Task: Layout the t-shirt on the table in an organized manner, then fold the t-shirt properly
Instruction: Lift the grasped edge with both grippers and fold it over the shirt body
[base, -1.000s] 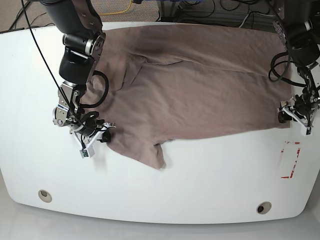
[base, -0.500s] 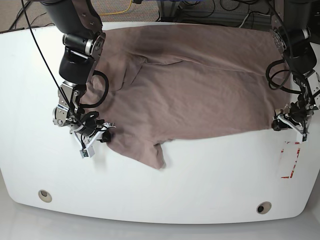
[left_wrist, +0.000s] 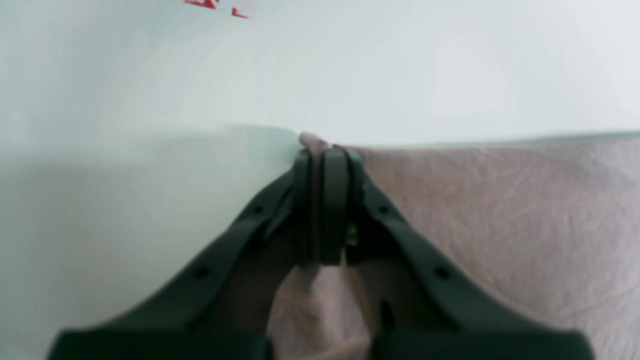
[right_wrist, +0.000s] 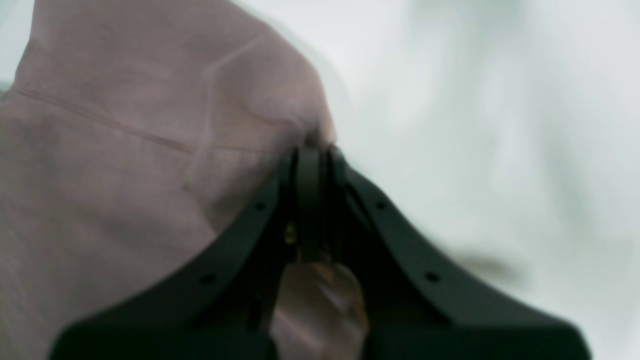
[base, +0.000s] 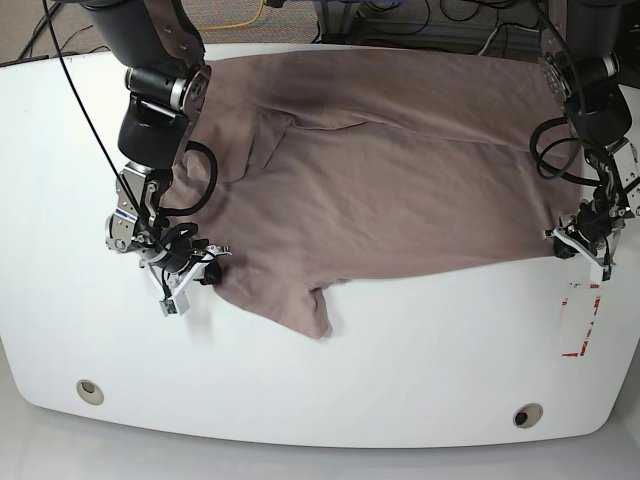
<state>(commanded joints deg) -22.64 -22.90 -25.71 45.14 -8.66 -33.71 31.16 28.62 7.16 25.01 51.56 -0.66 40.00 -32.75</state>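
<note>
Your t-shirt (base: 400, 190) lies spread over the far half of the table (base: 420, 370), reaching from the far left side across to the right edge. Your left gripper (base: 580, 240) is squeezed tight on the shirt's corner by the right edge, close to the red tape (base: 583, 320). Your right gripper (base: 190, 272) is pinched tight on the shirt's edge near the left side. One sleeve (base: 295, 305) pokes toward the near edge. Two grey grommets (base: 90, 390) sit along the near edge.
</note>
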